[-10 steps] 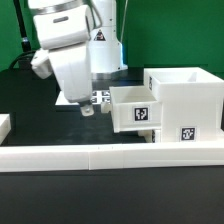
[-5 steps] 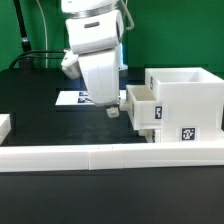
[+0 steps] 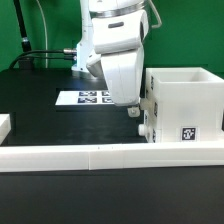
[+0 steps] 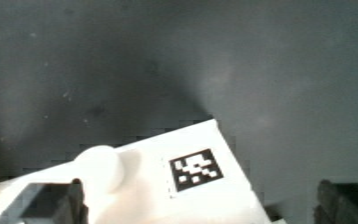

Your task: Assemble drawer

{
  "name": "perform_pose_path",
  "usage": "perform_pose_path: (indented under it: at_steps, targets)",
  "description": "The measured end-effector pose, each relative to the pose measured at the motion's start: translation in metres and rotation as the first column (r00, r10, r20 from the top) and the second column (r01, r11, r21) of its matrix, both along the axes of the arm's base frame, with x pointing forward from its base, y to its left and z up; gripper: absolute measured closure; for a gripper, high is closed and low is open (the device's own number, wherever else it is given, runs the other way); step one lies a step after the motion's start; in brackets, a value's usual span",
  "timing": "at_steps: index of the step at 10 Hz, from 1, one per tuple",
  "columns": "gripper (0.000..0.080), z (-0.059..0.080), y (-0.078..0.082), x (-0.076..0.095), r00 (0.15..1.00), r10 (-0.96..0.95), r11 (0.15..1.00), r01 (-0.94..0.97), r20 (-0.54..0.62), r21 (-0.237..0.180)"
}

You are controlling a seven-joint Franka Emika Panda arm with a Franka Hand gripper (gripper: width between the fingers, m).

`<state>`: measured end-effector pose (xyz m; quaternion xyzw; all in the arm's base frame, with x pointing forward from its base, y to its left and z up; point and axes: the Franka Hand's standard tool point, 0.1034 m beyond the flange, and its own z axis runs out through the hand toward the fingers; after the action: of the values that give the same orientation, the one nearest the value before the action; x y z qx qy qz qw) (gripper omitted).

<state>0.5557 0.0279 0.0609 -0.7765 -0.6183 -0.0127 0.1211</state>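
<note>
The large white drawer casing stands at the exterior view's right, with a square tag on its front. A white knobbed tray sits almost fully inside it; only its front shows at the casing's left face. My gripper hangs right against that face. In the wrist view the tray front with its round knob and tag lies between my spread fingers, and my gripper is open around it. A second knob shows lower down.
The marker board lies flat on the black table behind my arm. A long low white border wall runs along the front. A small white piece sits at the exterior view's left edge. A green backdrop and cables are behind.
My arm has moved toward the exterior view's right. The tray that stuck out of the casing has slid into it and now sits nearly flush.
</note>
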Motion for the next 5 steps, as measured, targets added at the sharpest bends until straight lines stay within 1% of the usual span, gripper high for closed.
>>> perform_pose_path:
  at_steps: [1, 2, 5]
  targets:
    - [0.0151, 0.0, -0.002, 0.0, 1.0, 0.001, 1.0, -0.001, 0.0, -0.001]
    - [0.0151, 0.002, -0.012, -0.004, 1.0, -0.004, 1.0, 0.004, -0.001, -0.004]
    - [0.0151, 0.003, -0.043, -0.031, 0.998, -0.057, 0.998, 0.057, -0.014, -0.016]
